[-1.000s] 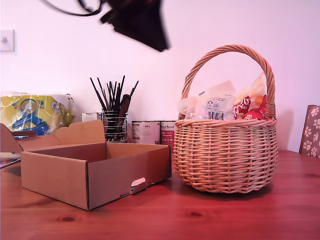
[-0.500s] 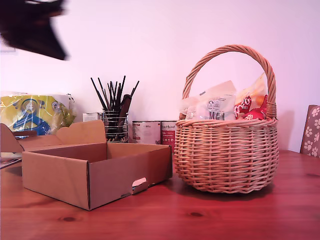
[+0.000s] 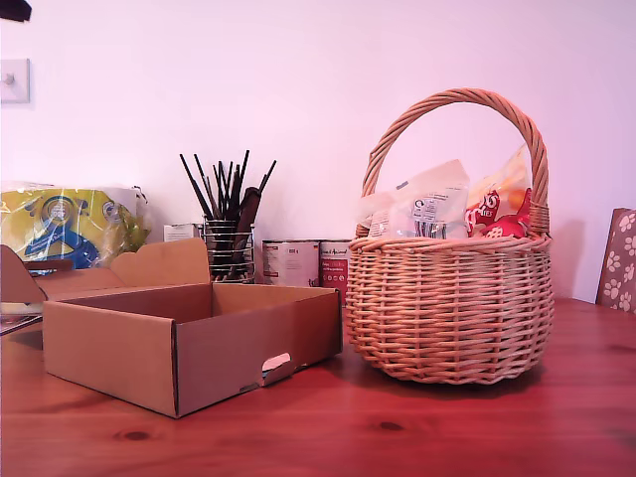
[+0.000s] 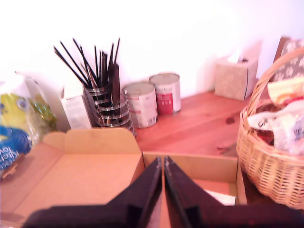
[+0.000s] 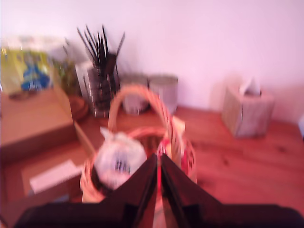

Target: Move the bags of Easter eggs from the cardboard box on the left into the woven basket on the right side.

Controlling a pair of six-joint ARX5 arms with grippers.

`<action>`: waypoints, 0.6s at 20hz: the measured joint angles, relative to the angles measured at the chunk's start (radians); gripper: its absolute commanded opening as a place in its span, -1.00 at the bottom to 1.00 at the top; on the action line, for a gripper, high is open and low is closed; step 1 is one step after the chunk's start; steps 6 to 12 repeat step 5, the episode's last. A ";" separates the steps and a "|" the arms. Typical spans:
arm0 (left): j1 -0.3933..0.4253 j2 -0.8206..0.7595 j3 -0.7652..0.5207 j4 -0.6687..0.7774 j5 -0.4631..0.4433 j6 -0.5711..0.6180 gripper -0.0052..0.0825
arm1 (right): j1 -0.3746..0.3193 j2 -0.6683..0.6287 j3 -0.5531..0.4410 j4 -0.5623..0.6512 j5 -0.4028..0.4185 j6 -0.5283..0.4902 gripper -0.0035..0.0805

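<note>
Nearest in the exterior view: the cardboard box [image 3: 189,343] on the red-brown wooden table [image 3: 397,427], toward the exterior view's left, flap lid folded back. From this low angle its floor is hidden by the front wall; I cannot tell what lies inside. The first wrist view looks down into it and shows bare cardboard plus a pale patch at the bottom that I cannot identify.

My first gripper [image 4: 163,164] hangs above the box, jaws pressed together, nothing between them. My second gripper [image 5: 158,161] hangs above the woven basket [image 3: 447,313], jaws likewise closed on nothing. That view is motion-blurred; details are soft.

The basket stands just beside the box, toward the exterior view's right. A whitish bag with a barcode label [image 3: 429,204] sits in it, poking above the rim; the second wrist view shows it as a pale lump with dark bars [image 5: 118,159]. Beside it, orange-and-red packaging [image 3: 497,204], lettering partly cut off by the handle. I cannot pick out a dark blue bag in any view.

Farther back: a wire holder of black sticks [image 3: 227,234], two tins [image 3: 303,263], a yellow printed bag [image 3: 65,224] partly hidden by the box flap. A tissue box [image 4: 235,76] shows only in the wrist views. A dark scrap [image 3: 14,10] at the exterior view's upper left corner is cut off; unidentifiable.
</note>
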 measured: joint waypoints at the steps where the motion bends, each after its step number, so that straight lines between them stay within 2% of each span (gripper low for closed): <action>1: 0.000 0.003 0.000 -0.003 -0.001 0.000 -0.91 | 0.000 0.001 0.000 -0.019 0.000 0.000 -0.94; 5: 0.000 0.021 0.000 -0.047 -0.002 0.000 -0.91 | 0.000 0.013 0.000 -0.122 0.000 0.000 -0.94; 12: 0.000 0.021 0.000 -0.047 -0.002 0.000 -0.91 | 0.000 0.013 0.000 -0.122 0.000 0.000 -0.94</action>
